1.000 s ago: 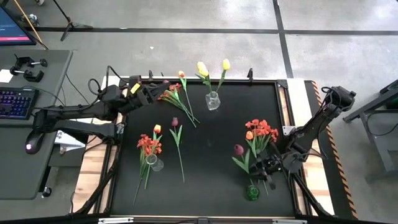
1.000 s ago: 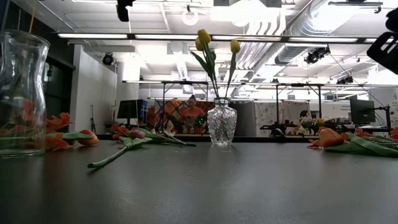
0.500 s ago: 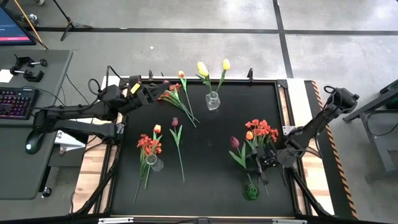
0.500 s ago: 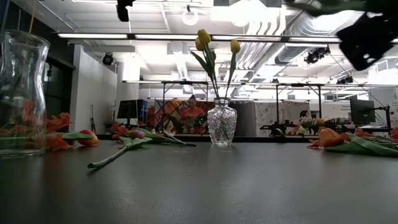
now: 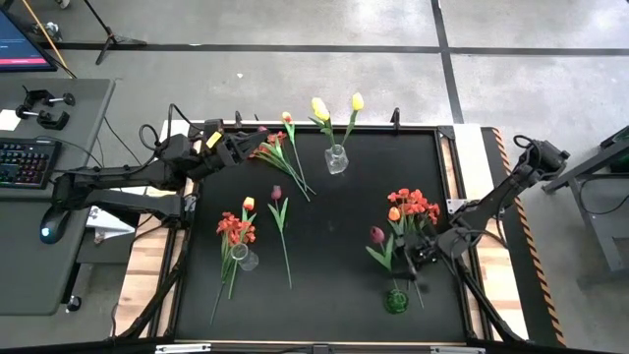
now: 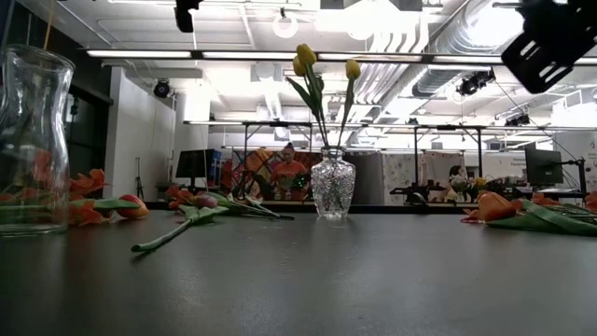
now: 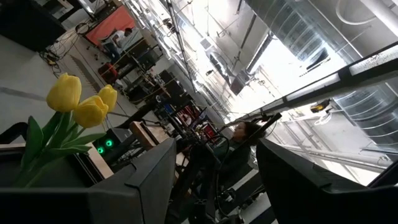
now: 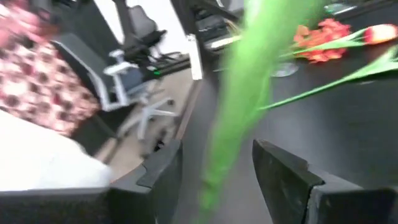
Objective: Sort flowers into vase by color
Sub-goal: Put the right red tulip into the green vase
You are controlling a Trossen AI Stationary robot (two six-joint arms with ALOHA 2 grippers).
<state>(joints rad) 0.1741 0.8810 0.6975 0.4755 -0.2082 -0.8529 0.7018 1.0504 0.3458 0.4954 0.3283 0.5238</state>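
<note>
My right gripper (image 5: 417, 253) (image 8: 216, 152) hovers at the near right, just above and beyond a green vase (image 5: 396, 301), open around a maroon tulip's stem or leaf. Its dark body shows at the upper right of the low view (image 6: 552, 42). A clear vase (image 5: 336, 158) at the far middle holds yellow tulips (image 6: 305, 56). Another clear vase (image 5: 245, 259) at the near left stands empty beside red flowers. A second maroon tulip (image 5: 277, 194) lies on the mat. My left gripper (image 5: 242, 148) (image 7: 214, 168) waits open at the far left, raised, beside a red bunch (image 5: 274, 148). My right gripper has the maroon tulip's green stem or leaf (image 8: 233, 118) between its two fingers; blur hides which of the two it is. The fingers come roughly level from the table's right side and lie across the stem. The tulip is lifted clear of the mat, its head toward the left.
A bunch of red and orange flowers (image 5: 410, 205) lies on the mat just beyond my right gripper. Bare black mat (image 5: 334, 246) lies in the middle. A desk with a keyboard (image 5: 25, 162) stands left of the table.
My right gripper has gone a little toward the table's far edge and up, open around the maroon tulip, and has rolled about its own line. The tulip's head has swung slightly and stays clear of the mat.
</note>
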